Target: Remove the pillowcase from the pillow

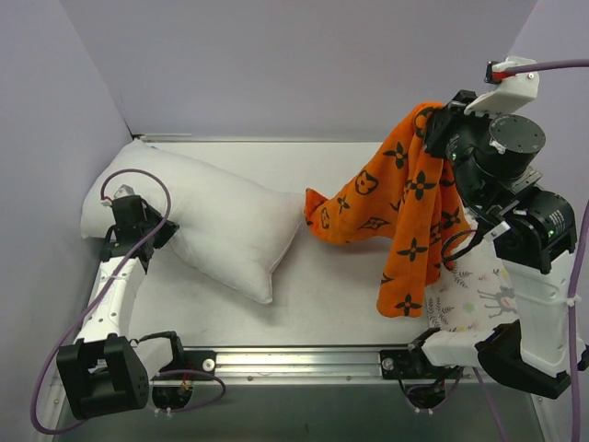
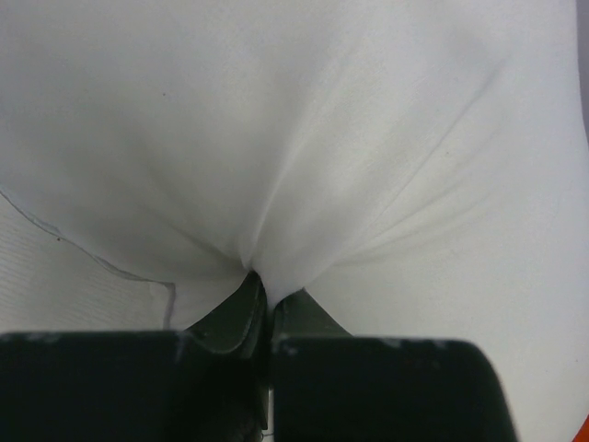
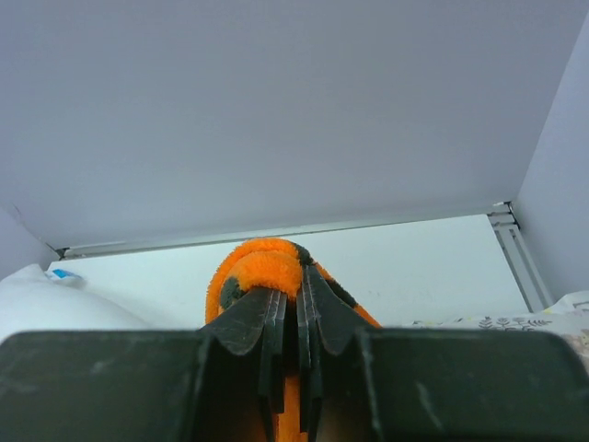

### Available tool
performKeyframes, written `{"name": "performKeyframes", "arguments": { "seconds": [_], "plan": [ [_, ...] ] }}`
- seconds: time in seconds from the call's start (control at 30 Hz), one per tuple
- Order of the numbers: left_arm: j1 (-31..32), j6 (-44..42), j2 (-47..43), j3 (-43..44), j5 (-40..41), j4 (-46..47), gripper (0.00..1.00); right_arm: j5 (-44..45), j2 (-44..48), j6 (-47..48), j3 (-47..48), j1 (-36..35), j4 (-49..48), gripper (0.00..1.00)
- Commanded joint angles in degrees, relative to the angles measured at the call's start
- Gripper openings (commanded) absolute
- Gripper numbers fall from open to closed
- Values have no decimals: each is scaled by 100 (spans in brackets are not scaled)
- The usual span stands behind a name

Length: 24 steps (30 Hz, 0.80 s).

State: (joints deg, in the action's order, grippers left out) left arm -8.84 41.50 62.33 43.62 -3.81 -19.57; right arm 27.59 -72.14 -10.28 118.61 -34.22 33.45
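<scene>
So the pillowcase (image 1: pixel 405 212) sits in the right half of the top view, completely off the pillow (image 1: pixel 216 216). The right gripper (image 3: pixel 290 295) is clamped tight on a bunched orange fold at the upper right of the frame, holding it up off the table (image 1: pixel 331 285). From there the cloth drapes down in two tails. One trails left onto the table, with its tip just beside the pillow's right corner. The other hangs toward the bottom of the frame, over the animal-print pillow (image 1: pixel 474 295) next to the right arm's base. The plain white pillow lies diagonally across the left half. The left gripper (image 2: pixel 262 295) is pinched closed on a pucker of its white fabric near the left end.
</scene>
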Motion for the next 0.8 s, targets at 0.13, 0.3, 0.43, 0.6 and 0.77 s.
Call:
{"name": "performKeyframes", "arguments": {
  "seconds": [0.13,0.3,0.43,0.6,0.77],
  "plan": [
    [119,-54,140,-178,197,384,0,-474,-633,369,302,12,-884,0],
    [330,-1,60,-239,223,419,0,-896,-1354,308,760,415,-788,0],
    [471,-1,-80,-275,214,393,0,-1624,-1637,-350,595,1196,-594,0],
    [620,16,-300,-353,188,349,0,-2250,-1085,-1089,-1248,1875,-769,0],
    [840,95,-580,-494,276,375,0,-2038,575,-2055,-4270,1840,-1383,0]
  ]
}}
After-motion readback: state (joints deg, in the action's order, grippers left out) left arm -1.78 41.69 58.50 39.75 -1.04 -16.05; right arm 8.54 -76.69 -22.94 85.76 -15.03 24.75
